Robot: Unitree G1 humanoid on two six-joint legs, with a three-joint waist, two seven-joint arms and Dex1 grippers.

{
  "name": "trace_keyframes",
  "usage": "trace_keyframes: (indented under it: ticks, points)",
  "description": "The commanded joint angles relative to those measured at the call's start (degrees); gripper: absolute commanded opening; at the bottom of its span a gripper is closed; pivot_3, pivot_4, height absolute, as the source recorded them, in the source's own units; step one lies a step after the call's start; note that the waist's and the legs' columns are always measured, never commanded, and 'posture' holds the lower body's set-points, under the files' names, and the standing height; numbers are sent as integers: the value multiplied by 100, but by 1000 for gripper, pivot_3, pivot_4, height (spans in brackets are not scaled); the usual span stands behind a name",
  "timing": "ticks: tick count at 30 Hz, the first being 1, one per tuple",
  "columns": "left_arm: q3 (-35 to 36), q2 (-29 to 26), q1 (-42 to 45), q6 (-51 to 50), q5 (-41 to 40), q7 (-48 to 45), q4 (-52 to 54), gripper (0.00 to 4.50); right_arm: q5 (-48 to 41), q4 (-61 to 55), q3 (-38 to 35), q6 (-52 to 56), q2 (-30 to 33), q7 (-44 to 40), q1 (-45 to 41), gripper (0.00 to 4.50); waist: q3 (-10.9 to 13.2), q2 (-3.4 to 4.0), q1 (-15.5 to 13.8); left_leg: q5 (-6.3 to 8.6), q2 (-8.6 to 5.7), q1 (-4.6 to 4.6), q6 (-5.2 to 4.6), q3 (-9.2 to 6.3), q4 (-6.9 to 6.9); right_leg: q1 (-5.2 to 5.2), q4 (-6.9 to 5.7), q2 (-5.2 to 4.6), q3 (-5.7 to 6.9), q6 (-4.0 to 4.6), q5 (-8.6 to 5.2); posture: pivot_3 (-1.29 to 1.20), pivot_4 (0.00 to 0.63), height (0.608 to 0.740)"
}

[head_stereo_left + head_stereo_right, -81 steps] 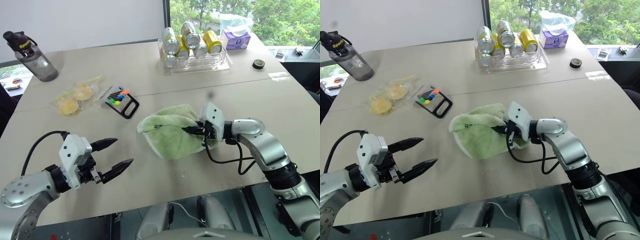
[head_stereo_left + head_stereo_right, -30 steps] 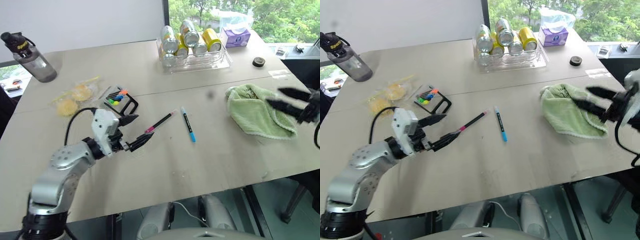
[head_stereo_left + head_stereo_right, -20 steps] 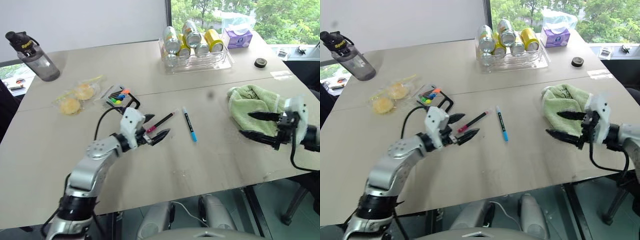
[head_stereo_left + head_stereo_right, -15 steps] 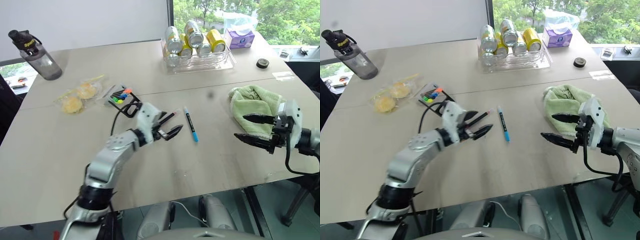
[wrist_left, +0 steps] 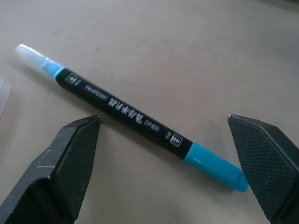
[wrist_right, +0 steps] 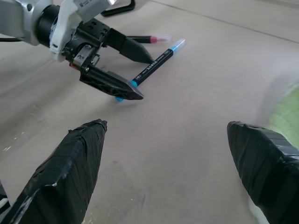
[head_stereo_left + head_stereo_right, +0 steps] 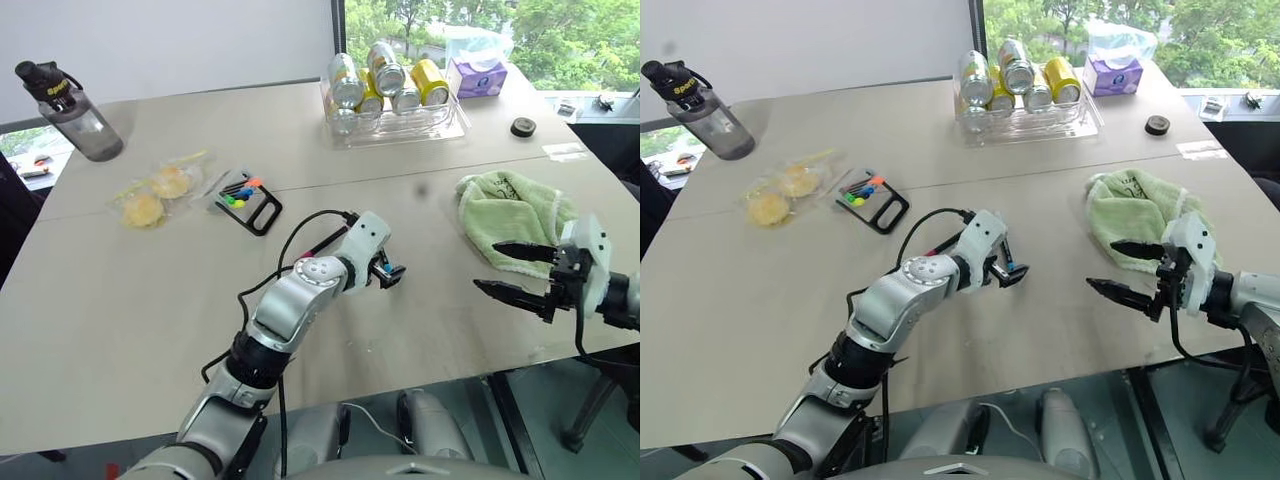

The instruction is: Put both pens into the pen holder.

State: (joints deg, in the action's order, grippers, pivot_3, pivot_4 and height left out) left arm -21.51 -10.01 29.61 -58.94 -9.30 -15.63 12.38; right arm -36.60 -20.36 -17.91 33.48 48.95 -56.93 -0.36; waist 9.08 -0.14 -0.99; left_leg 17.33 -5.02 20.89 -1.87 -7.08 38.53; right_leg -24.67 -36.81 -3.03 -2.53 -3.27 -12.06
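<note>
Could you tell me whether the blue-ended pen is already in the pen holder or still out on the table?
Out. The blue-ended pen lies flat on the table, between the open fingers of the left gripper, apart from the pen holder.

blue-ended pen (image 5: pixel 126 115): barrel print, only "OP600" legible | water bottle (image 7: pixel 70 113): yellow lettering, "Sport" legible

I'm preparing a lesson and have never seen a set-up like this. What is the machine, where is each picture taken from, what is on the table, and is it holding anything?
It is a two-armed robot. Two pictures come from its head, two from cameras on its wrists. The left gripper hangs open over the blue-ended pen, which lies on the table; the pink-ended pen lies beside it. The right gripper is open and holds nothing. Also there: the black pen holder, a green cloth, a tray of cans, a bottle and wrapped snacks.
</note>
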Motion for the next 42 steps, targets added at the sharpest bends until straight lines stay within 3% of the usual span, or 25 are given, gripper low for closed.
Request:
trace_keyframes:
  ticks: [1, 6, 7, 9, 17, 26, 33, 42]
  points:
    - [87, 127, -95, -504, 158, 324, 87, 4500, -110, -264, -369, -50, 50, 48, 156, 4395, -1, 0, 8, 0, 0, -1, 0, 0, 0, 0, 0, 0, 0, 0, 0, 0, 150, 739]
    - [209, 308, -266, -878, 76, 402, 136, 4500, -124, -289, -338, -73, -5, 124, 167, 4395, -6, 0, 27, -1, 4, -15, 2, 10, -1, 3, -10, 5, -10, 0, 0, 0, 150, 739]
    - [183, 324, -282, -900, 88, 408, 125, 4248, -117, -268, -308, -91, -5, 125, 144, 4462, -9, -1, 22, -1, 4, -15, 2, 10, 0, 5, -10, 5, -10, 0, 0, 0, 150, 739]
    - [154, 345, -318, -862, 84, 385, 150, 3618, -115, -213, -288, -120, 9, 103, 107, 4500, -10, -1, 19, -1, 4, -18, 2, 10, 1, 9, -10, 4, -9, 0, 0, 0, 150, 739]
    - [151, 232, -420, -846, 83, 336, 381, 43, -59, -22, -175, -233, -4, 17, -51, 4500, -16, -9, 22, -1, 4, -19, 2, 10, 2, 10, -10, 5, -9, 0, 0, 0, 150, 739]
    - [110, -202, -709, -83, 140, 118, 741, 43, -25, 116, -3, -293, -137, 44, -200, 4500, -16, -9, 18, -1, 5, -18, 3, 9, 3, 9, -10, 4, -8, 0, 0, 0, 150, 739]
    - [496, -40, -1198, 2193, -421, -658, 1327, 43, -361, 227, -18, 90, -473, 431, -438, 4500, -13, -14, 7, -1, 4, -11, 3, 6, 5, 8, -6, 1, -5, 0, 0, 0, 150, 739]
    - [549, -313, -1339, 3469, -341, -1277, 1125, 43, -1181, 292, -52, 899, -1157, 1401, -1357, 4500, -14, -12, 19, -1, 4, -10, 2, 5, 3, 6, -4, 2, -3, 1, 0, 0, 150, 739]
